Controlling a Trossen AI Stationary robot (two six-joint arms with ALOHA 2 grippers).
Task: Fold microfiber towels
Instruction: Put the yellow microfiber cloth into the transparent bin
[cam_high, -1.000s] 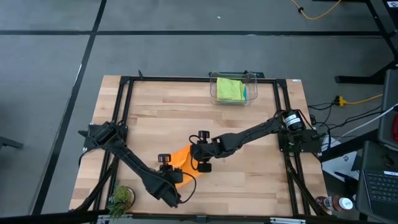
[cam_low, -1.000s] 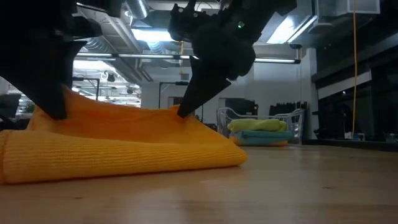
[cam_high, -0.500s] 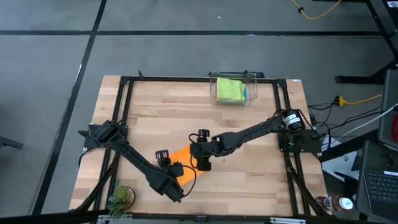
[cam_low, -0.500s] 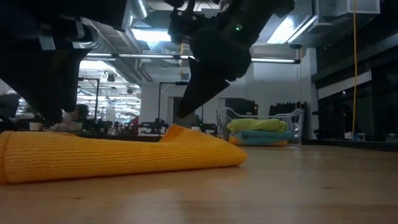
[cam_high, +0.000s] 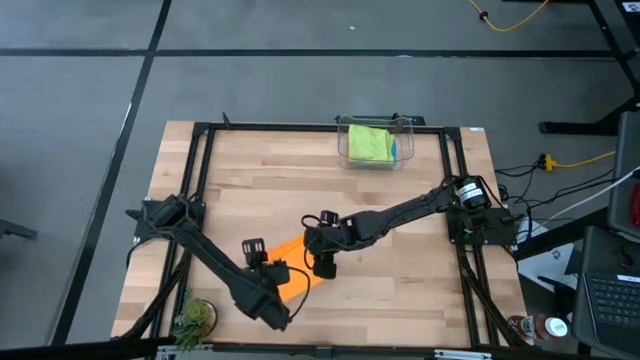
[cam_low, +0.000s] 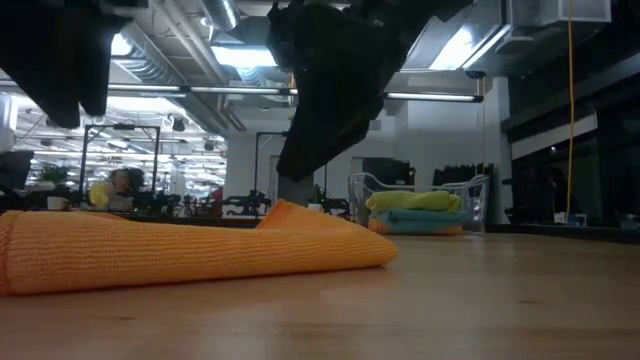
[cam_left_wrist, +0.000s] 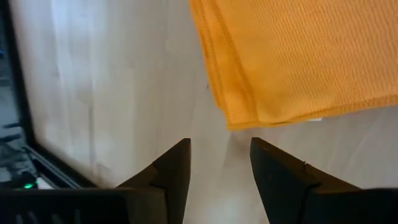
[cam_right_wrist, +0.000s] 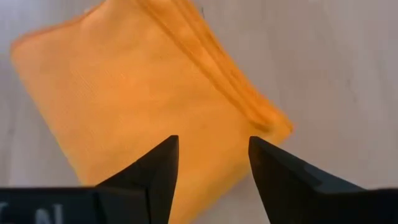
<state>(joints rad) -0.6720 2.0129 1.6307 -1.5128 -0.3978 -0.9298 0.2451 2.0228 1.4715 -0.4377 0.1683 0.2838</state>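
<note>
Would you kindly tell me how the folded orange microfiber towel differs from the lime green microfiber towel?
The folded orange microfiber towel lies on the bare wooden table between both open grippers; the lime green microfiber towel sits in the clear plastic bin, on other cloths. The orange lies near the front, the green at the back. Both lie folded.

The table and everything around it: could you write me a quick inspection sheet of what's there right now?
Surface: wooden table in a black frame.
Job's things: folded orange towel lying flat near the front; green towel on a blue one in the clear bin at the back edge.
Clutter: small plant at the front left corner.
Grippers: left gripper open, beside the orange towel's corner, holding nothing; right gripper open, above the same towel, holding nothing.
Cables: yellow cable on the floor to the right.
Surroundings: grey floor, laptop at right, workshop with ceiling lights behind.
</note>
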